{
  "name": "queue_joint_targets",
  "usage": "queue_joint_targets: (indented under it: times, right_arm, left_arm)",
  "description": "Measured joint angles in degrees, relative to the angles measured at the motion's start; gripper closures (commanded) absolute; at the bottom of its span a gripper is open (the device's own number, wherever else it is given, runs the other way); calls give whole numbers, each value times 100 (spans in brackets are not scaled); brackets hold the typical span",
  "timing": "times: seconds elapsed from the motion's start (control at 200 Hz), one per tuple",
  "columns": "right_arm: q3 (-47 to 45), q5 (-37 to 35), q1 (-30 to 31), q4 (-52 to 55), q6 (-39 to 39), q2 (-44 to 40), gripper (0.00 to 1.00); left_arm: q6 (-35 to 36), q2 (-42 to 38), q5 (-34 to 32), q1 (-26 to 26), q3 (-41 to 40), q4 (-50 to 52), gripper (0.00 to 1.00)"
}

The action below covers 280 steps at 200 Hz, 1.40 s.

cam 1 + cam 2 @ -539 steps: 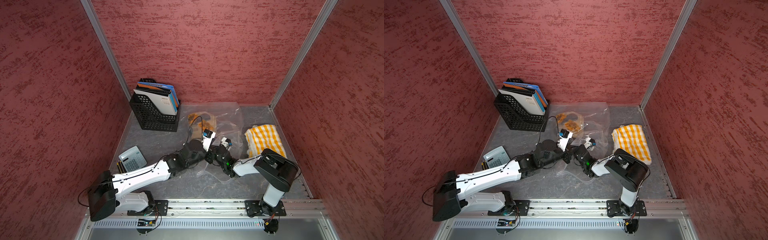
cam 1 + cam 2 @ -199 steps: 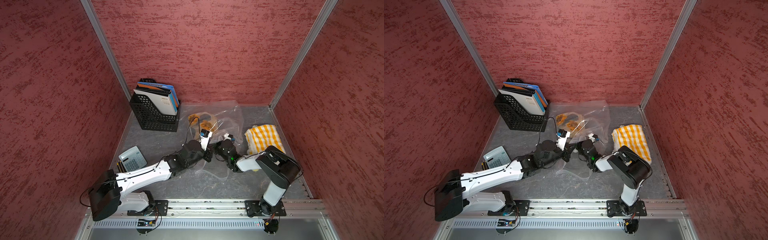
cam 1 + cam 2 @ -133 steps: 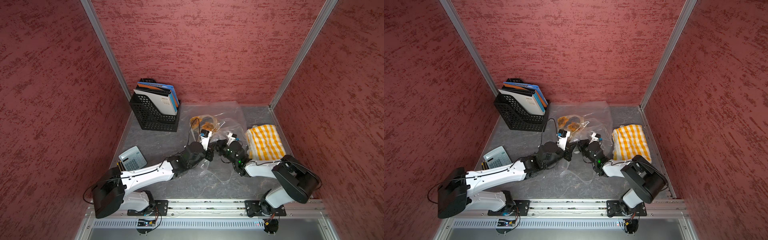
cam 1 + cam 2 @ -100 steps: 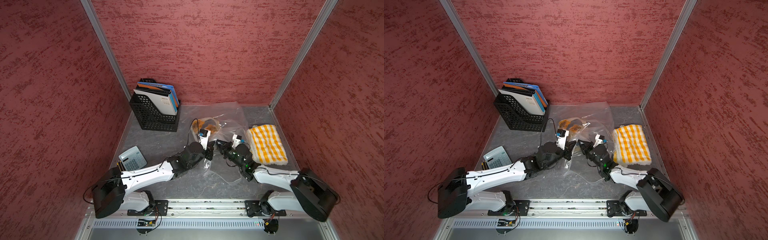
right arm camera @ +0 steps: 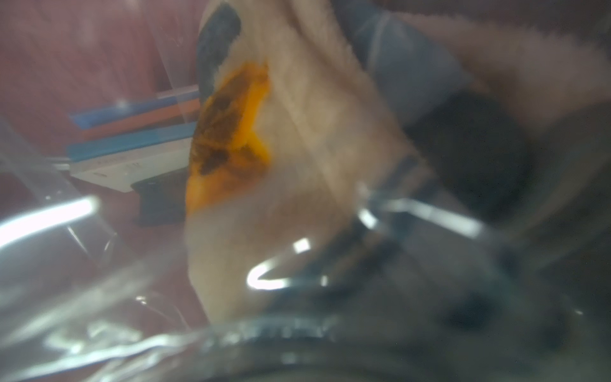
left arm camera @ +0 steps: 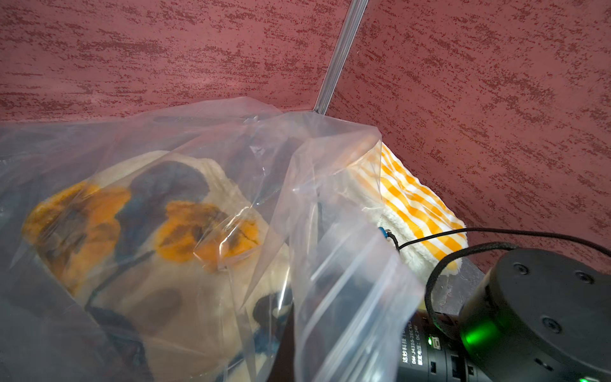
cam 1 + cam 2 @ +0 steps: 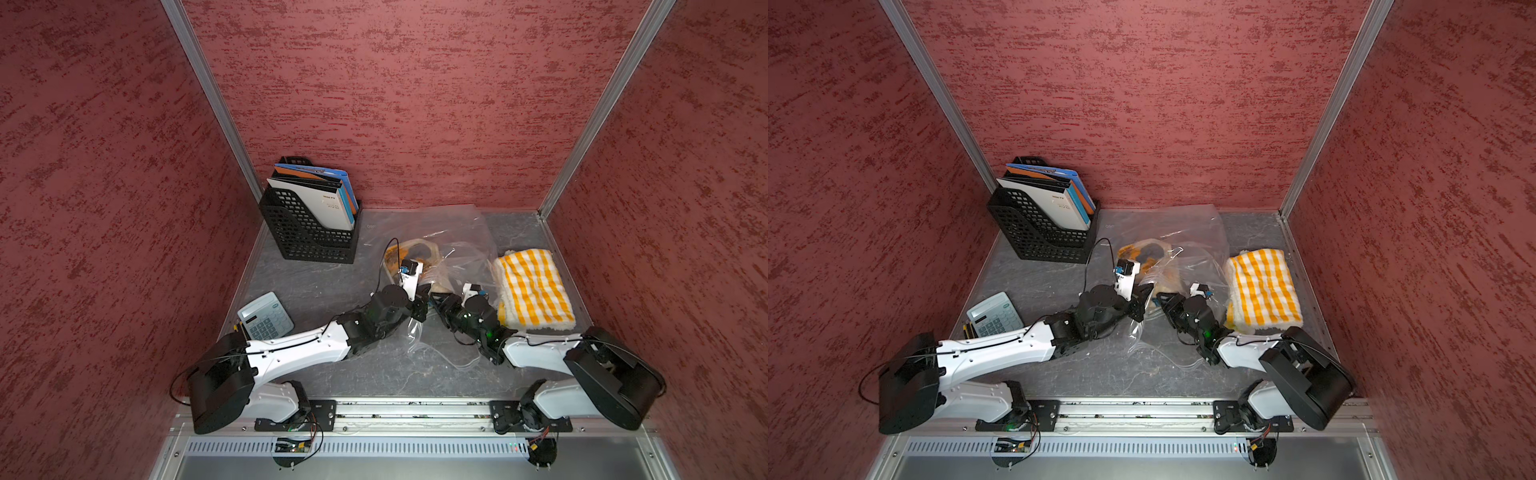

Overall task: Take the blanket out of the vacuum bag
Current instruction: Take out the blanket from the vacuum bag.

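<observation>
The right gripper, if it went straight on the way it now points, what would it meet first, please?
The right gripper would probably meet the vacuum bag first, its plastic right ahead, with the blanket just behind; the blurred wrist view leaves depth unclear.
</observation>
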State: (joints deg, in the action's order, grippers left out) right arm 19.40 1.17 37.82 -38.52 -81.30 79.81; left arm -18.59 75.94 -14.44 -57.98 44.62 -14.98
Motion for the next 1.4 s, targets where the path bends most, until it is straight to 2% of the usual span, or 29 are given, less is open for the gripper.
queue_joint_targets:
  times: [0.13,0.265,0.601,0.807,1.092,1.237,1.348,1.403]
  right_arm:
    - [2,-13,-13,365,68,-380,31]
    - [7,-68,-76,542,116,-625,29]
    - [52,-4,-221,0,-2,337,22]
    - [310,-4,-234,-415,-79,881,21]
    - [481,-24,-243,-1014,-323,1355,27]
    - [584,-39,-243,-1047,-407,1403,44]
    - [660,-61,-245,-1141,-446,1526,46]
    - [660,-103,-245,-1143,-437,1554,53]
  left_arm:
    - [0,-35,26,0,0,2,100]
    - [0,-42,70,-17,0,0,100]
    - [44,-63,184,-39,0,83,100]
    - [42,-66,240,-83,0,90,100]
    - [39,-66,269,-179,0,118,100]
    - [39,-79,299,-214,0,127,100]
    - [39,-120,299,-221,0,155,100]
    - [39,-146,299,-221,-7,177,100]
